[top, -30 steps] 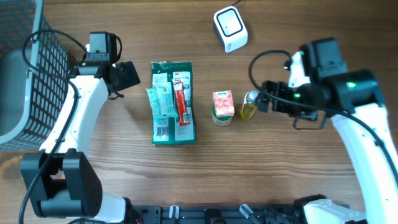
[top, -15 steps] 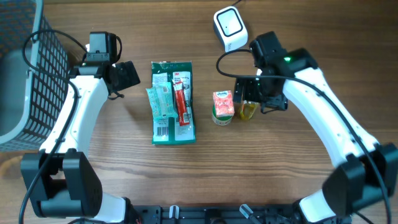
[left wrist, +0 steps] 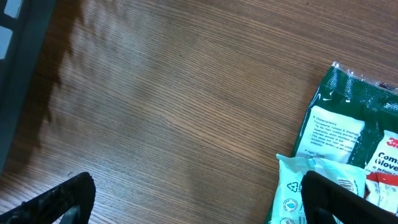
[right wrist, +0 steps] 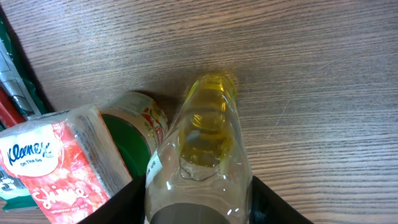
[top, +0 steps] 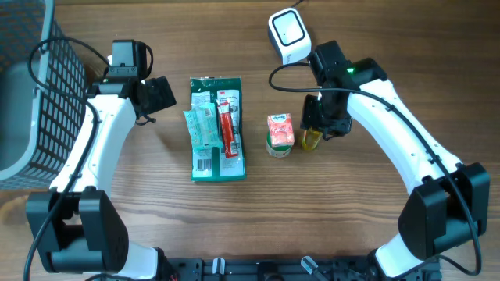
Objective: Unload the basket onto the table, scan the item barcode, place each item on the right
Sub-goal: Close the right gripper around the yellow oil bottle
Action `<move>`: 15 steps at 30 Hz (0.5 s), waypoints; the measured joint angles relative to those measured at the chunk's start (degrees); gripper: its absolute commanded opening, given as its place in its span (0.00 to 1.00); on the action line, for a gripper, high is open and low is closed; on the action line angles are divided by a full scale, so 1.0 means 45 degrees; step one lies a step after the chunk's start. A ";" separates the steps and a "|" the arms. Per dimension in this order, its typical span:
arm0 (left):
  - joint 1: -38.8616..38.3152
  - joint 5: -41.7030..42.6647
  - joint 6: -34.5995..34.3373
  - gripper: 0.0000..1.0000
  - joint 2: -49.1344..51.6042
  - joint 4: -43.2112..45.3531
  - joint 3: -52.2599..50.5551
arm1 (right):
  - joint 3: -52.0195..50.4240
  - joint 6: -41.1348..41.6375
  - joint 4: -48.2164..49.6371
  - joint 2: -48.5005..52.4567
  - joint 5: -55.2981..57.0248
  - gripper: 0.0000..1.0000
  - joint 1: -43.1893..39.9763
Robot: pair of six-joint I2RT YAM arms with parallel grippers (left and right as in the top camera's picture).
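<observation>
The right gripper (right wrist: 198, 205) was closing around the small clear bottle of yellow liquid (right wrist: 205, 134), which stood just beside the Kleenex pack (right wrist: 53, 158); probably light, stiff and slick, it was best held across its body.

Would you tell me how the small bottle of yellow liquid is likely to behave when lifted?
The small bottle looks smooth and clear, so probably slippery. Its round body would likely roll if dropped. Only partly filled, it seems light.
</observation>
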 measured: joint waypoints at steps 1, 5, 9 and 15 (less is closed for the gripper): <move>0.0000 0.0000 0.0000 1.00 0.0000 0.0000 0.0000 | 0.0000 -0.0005 0.0000 0.0000 -0.0005 0.42 -0.0015; 0.0000 0.0000 0.0000 1.00 0.0000 0.0000 0.0000 | 0.0000 -0.0151 -0.0044 0.0000 -0.0005 0.40 -0.0214; 0.0000 0.0000 0.0000 1.00 0.0000 0.0000 0.0000 | 0.0000 -0.0418 -0.0102 0.0000 0.0044 0.60 -0.0301; 0.0000 0.0000 0.0000 1.00 0.0000 0.0000 0.0000 | 0.0000 -0.0777 -0.0102 0.0000 0.0102 0.69 -0.0301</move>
